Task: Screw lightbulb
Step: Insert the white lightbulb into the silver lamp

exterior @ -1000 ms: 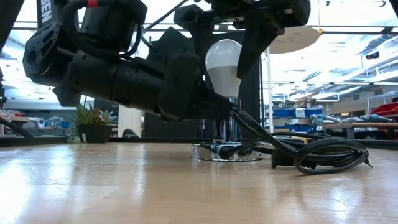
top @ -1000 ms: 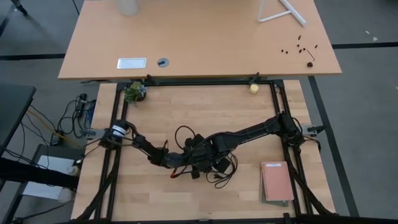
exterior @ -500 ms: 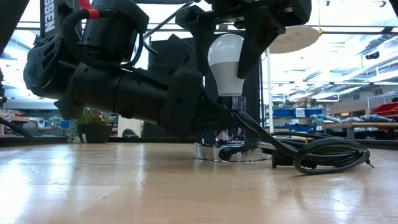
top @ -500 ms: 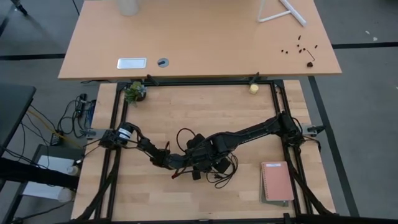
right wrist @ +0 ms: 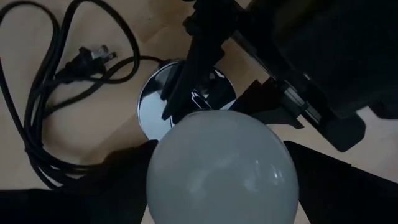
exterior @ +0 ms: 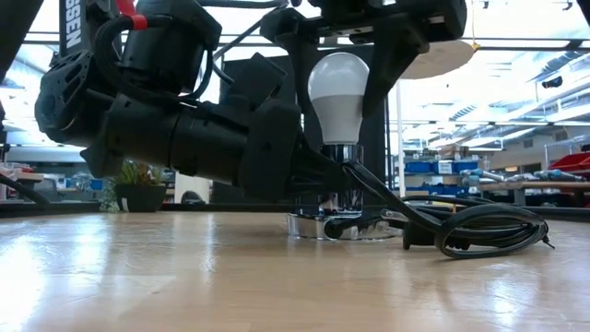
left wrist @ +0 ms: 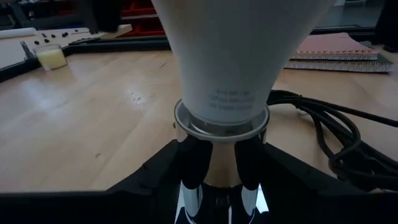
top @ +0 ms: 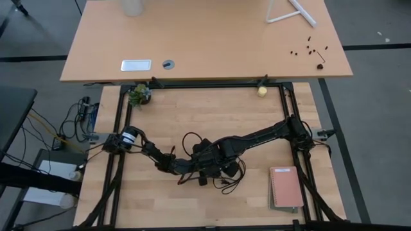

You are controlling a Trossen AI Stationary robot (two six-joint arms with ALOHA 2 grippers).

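The white lightbulb stands upright with its neck in the collar of a chrome socket. The socket rises from a round silvery base that rests flat on the wooden table and has a black cord. My left gripper reaches in level from the table's left and is shut on the socket's stem. My right gripper hangs over the bulb, open around its round head. In the high view both grippers meet at mid-table. My left gripper pinches the socket's chrome stem between its two fingers, just under the collar that holds the bulb's neck. The fingers come level from the table's left, across the upright stem. The socket's base stays on the table. My right gripper has the bulb's wide round head between its two open fingers, one on each side. The fingers come from above, pointing down. The bulb stands upright below them, its neck in the socket.
The cord lies coiled with its plug right beside the base. A pink notebook lies near the table's right front. A small plant and a small glass with something yellowish in it sit at the far edge.
My left gripper has sunk a little and moved in on the socket. The bulb leaned slightly a second ago and now stands upright, a little higher in the low view. The round base has stayed where it was.
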